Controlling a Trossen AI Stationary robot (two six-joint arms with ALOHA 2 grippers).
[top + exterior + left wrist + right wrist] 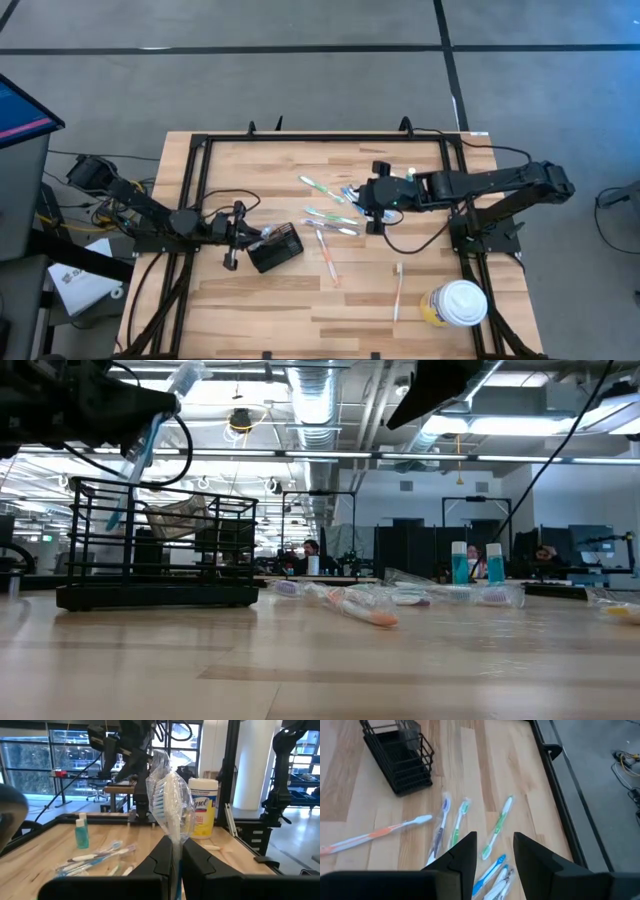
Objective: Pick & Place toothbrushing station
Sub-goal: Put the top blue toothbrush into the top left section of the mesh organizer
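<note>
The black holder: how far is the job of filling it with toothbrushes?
Done: nothing sure; whether the black holder already holds any brush I cannot tell. In hand: the left gripper is shut on a wrapped toothbrush beside the holder. Left: loose toothbrushes lie on the table; the right gripper hangs open above them.

floor (300, 85): grey concrete crossed by dark seam lines, around the wooden table (290, 300)
table frame (195, 165): black metal rails along the table edges
ceiling (330, 390): exposed silver ducts and pipes with long strip lights, bright overhead
far side of room: dark desks and monitors (400, 545), 2 or more seated people only dimly seen
windows (30, 770): large glass panes on dark frames, daylight coming through
column (252, 765): broad white pillar beyond the table edge
screen (20, 105): blue panel with a pink stripe at the table's far corner
</note>
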